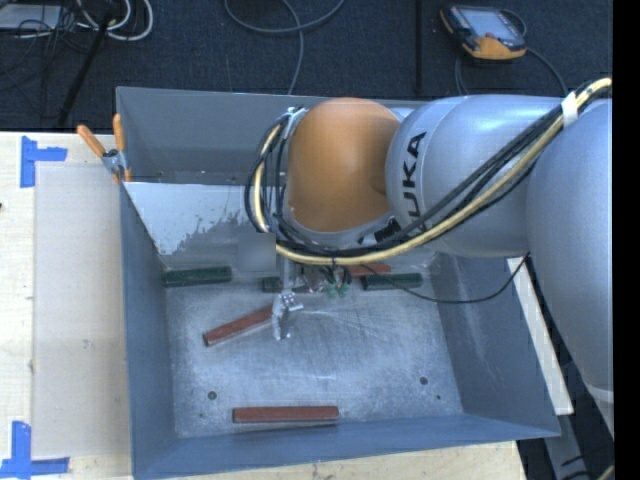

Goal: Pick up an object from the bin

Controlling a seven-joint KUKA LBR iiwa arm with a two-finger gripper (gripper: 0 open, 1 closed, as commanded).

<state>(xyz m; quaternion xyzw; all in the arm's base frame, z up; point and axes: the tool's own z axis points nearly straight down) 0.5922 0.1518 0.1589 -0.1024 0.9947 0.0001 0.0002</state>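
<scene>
Brown stick (236, 330) lies slanted mid-bin (148, 348), its 3 o'clock end at the gripper (284, 320). I cannot tell how open the gripper is. Judged risk: gripped by its end, the stick could pivot and slip out. A second brown stick (285, 414) lies at 6 o'clock from the gripper, and a dark green stick (197, 277) at 10.

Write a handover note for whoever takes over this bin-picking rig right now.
Gripper: low in the bin, at the right end of the tilted reddish-brown bar; whether it has hold of it cannot be told.
Things: second reddish-brown bar by the near wall; left green bar and right green bar along the far wall.
Done: nothing lifted, the tilted bar lies on the floor.
Left: grip and lift one thing.
</scene>
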